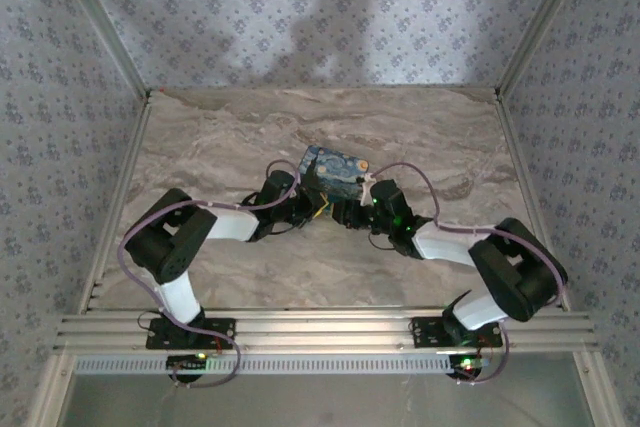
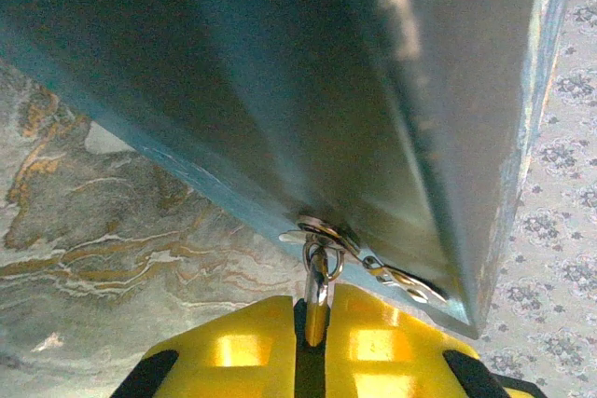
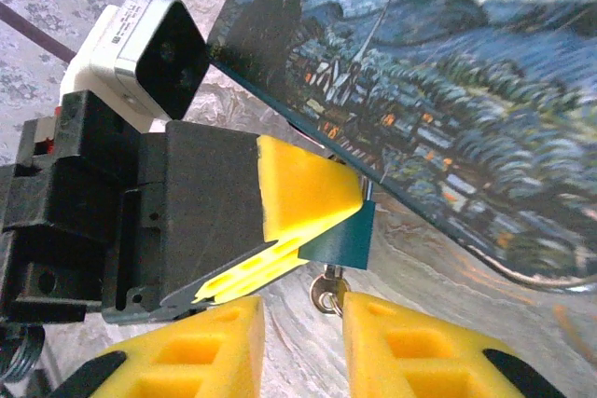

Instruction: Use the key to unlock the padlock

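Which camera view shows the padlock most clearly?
The right wrist view: the padlock shows its teal body, pinched by the left gripper below the painted box. In the left wrist view its metal loop rises between the fingers; in top external it is too small to tell.

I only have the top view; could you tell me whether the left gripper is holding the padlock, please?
Observer: Yes; the right wrist view shows the left gripper clamped on the teal padlock.
Operator: Is it hooked to the box?
Observer: Yes; the left wrist view shows its shackle through the clasp on the box.
Operator: And the key?
Observer: A small metal piece, likely the key, sits just below the padlock, above the right gripper; whether it is gripped, I cannot tell.
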### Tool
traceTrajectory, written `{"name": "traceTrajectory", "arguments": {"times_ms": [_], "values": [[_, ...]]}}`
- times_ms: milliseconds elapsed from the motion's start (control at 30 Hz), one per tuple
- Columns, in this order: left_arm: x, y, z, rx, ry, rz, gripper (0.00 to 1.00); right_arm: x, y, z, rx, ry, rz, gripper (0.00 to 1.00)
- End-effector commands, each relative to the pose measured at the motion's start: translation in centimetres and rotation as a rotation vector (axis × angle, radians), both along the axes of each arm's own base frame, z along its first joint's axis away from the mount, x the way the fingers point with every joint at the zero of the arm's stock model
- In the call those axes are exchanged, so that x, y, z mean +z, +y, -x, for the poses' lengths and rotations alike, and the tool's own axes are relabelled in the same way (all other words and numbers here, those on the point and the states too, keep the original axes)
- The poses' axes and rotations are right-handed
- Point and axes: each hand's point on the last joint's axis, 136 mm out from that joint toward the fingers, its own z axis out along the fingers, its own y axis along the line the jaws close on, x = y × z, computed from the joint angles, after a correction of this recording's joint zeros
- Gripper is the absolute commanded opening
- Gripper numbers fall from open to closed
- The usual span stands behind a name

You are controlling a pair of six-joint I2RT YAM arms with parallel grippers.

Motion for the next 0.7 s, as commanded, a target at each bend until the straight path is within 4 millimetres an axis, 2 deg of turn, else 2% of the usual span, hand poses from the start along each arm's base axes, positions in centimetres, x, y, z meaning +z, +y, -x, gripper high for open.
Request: {"name": "traceTrajectory", "arguments": {"times_ms": [0, 167, 367, 500, 600, 667], "values": [[1.4, -0.3, 0.5, -0.016, 0.009, -0.004, 0.0, 0.0, -1.8, 0.5, 0.018, -0.082, 0.162, 0.35], [2.5, -0.3, 0.5, -0.017, 0.027, -0.018, 0.0, 2.9, -3.2, 1.1, 0.092, -0.32, 0.385, 0.5], [2.5, -0.1, 0.8, 0.019, 0.098, -0.013, 0.0, 5.7, -3.9, 1.7, 0.165, -0.6, 0.598, 0.62], [2.6, -0.6, 1.1, 0.022, 0.144, 0.02, 0.0, 5.9, -2.9, 2.5, 0.275, -0.795, 0.726, 0.67], [2.7, -0.8, 1.0, 0.026, 0.154, 0.032, 0.0, 5.1, -1.9, 3.4, 0.386, -0.953, 0.832, 0.68], [2.8, -0.9, 1.1, 0.027, 0.158, 0.036, 0.0, 4.4, -1.4, 3.7, 0.431, -1.014, 0.874, 0.72]]}}
